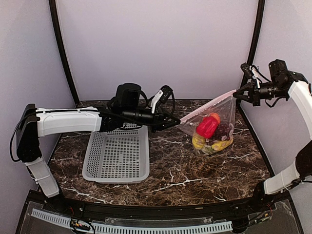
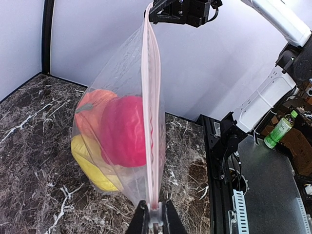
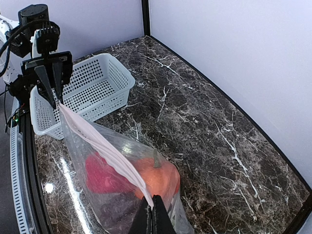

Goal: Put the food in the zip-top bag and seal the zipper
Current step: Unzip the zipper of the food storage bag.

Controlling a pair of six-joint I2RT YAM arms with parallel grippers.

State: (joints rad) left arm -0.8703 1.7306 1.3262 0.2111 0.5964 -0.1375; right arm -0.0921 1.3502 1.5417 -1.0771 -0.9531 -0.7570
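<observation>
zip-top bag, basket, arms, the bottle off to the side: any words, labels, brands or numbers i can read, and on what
No text can be read in any view.
zip-top bag: clear plastic, no print to be seen.
white basket: no marking visible.
green bottle, off the table in the left wrist view: anything printed on it is too small and blurred to read.

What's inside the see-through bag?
Inside the zip-top bag are a red pepper, an orange fruit, yellow pieces and dark grapes. Anything beneath them is covered.
</observation>
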